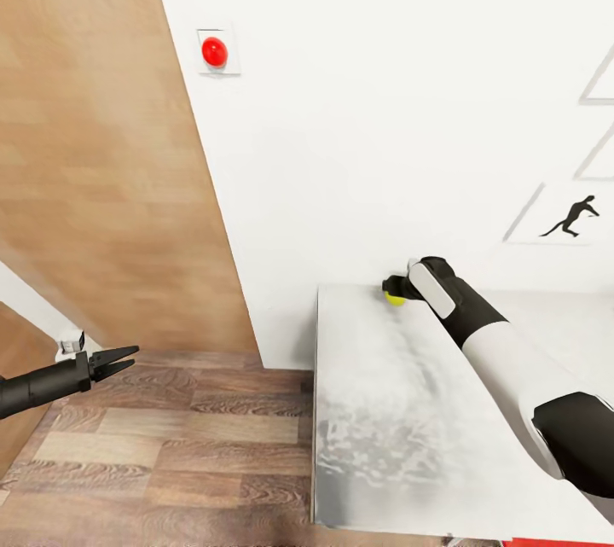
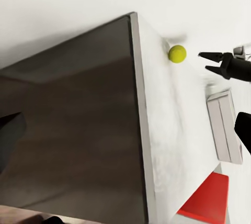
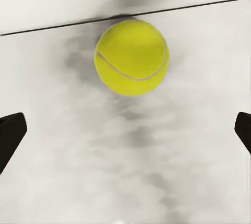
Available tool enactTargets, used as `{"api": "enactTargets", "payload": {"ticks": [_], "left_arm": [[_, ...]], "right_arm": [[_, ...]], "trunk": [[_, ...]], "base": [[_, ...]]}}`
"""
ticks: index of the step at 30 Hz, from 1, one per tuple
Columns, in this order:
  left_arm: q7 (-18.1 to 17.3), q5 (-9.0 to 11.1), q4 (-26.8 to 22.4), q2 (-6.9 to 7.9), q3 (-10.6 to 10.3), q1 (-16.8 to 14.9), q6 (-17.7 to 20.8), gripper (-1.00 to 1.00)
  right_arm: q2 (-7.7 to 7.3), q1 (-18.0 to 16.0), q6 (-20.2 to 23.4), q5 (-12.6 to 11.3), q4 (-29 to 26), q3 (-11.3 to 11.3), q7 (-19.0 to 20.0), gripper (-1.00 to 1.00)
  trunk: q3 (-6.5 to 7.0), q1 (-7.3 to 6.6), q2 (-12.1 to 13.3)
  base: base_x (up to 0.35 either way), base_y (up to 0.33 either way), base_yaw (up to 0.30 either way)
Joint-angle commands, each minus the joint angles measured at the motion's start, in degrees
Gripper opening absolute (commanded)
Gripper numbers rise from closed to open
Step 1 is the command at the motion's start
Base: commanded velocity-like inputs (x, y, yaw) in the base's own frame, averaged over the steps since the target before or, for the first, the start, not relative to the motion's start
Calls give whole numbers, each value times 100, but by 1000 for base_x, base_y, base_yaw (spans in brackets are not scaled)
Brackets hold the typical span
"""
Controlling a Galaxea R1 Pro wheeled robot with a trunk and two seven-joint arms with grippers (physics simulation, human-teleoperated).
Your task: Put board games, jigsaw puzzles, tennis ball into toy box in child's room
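Resting: tennis ball (image 3: 132,56) on the white table (image 1: 384,410), at its far edge near the wall (image 1: 384,103).
Right gripper (image 2: 208,60): just short of the ball, fingers spread wide, nothing held.
Left gripper (image 1: 119,359): over the wood-plank floor (image 1: 170,445), well apart from the table, jaws spread wide, empty.
Beside: grey box (image 2: 225,124), red box (image 2: 209,203).

bright even light; soft shadow under tennis ball (image 3: 132,56); mottled smudgy table (image 1: 392,410) top.
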Motion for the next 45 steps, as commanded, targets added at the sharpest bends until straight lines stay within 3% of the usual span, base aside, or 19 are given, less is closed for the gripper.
{"api": "enactTargets", "payload": {"ticks": [1,20,45], "left_arm": [[-17,61,-4,3,-43,-25,43,100],[-21,61,112,-81,-45,-25,56,100],[-25,61,142,-102,-43,-25,60,100]], "right_arm": [[-10,-31,9,-62,-8,41,-54,100],[-9,-332,23,-78,-2,49,-54,100],[-7,-446,33,-84,1,49,-54,100]], "trunk": [[-21,3,-13],[-200,3,-13],[-435,3,-13]], "base": [[0,0,0],[0,0,0],[0,0,0]]}}
